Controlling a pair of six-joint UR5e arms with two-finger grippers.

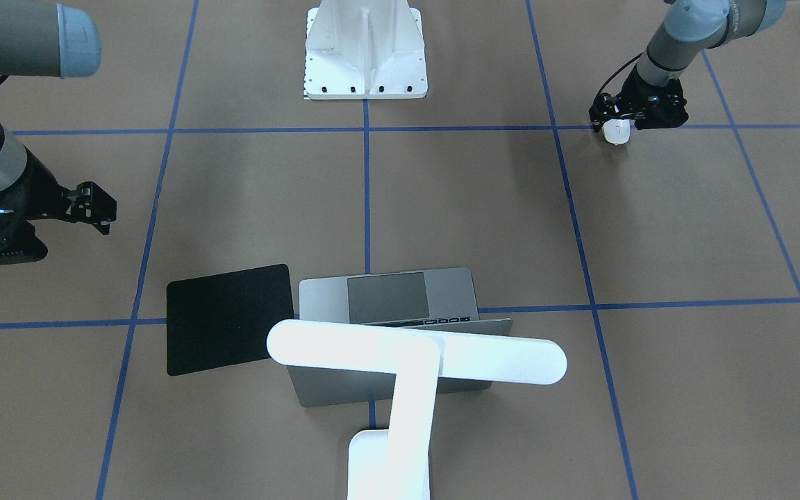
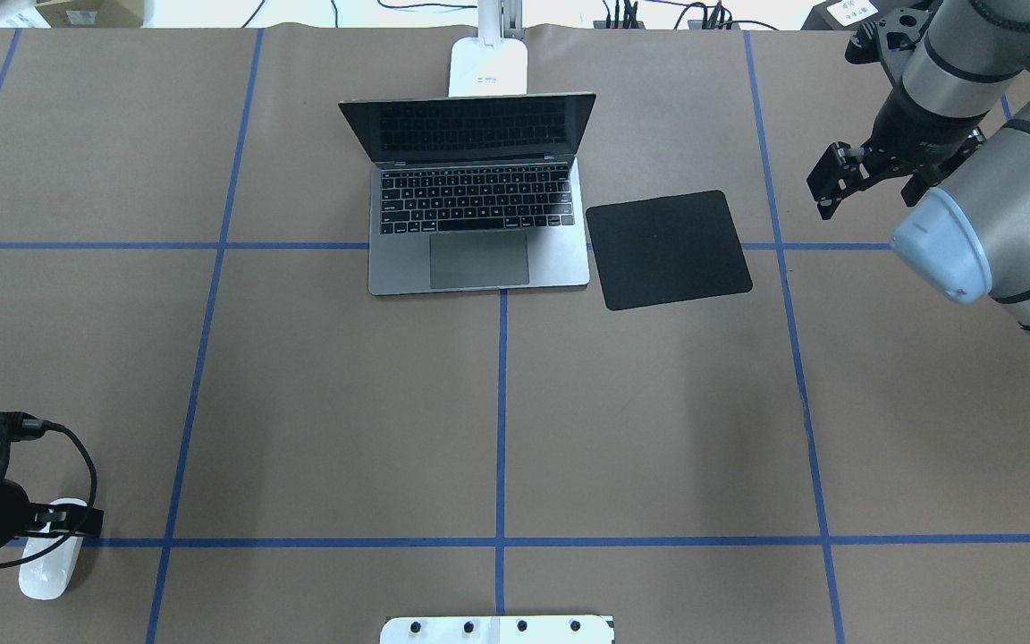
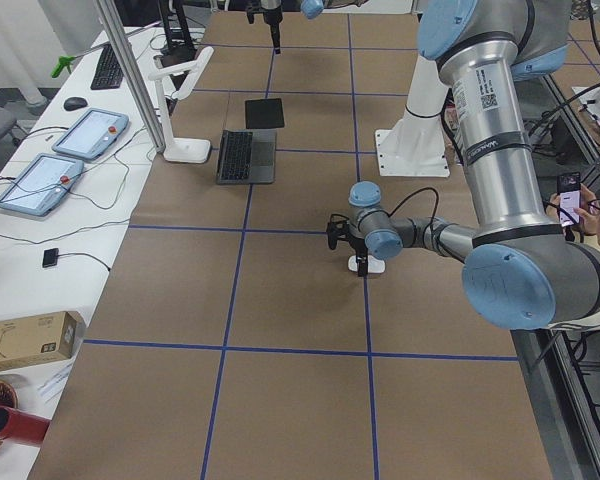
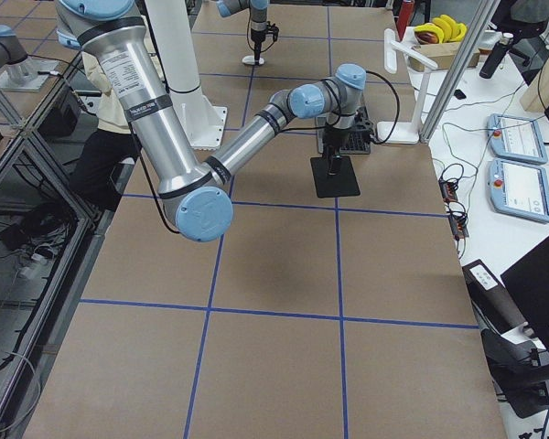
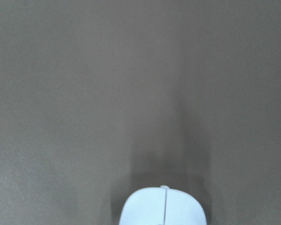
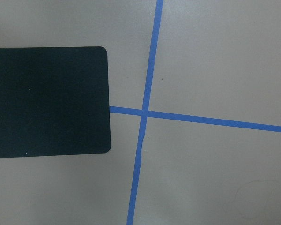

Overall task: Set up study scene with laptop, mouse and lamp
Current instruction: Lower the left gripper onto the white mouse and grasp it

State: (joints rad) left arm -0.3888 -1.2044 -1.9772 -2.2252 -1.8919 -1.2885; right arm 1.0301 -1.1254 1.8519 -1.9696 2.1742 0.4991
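The open grey laptop sits at the table's far middle, and the white lamp stands behind it with its bar head over the lid. A small white mouse lies on the table at the near left, on a blue tape line. My left gripper is low over the mouse's far end, fingers on either side. I cannot tell if they press it. The left wrist view shows only the mouse's tip. My right gripper hangs open and empty above the table, just right of the black mat.
The black square mat lies flat right of the laptop. A white ribbed pedestal with bolt holes stands at the robot's base. Blue tape lines grid the brown table. A person sits at the edge in the exterior left view.
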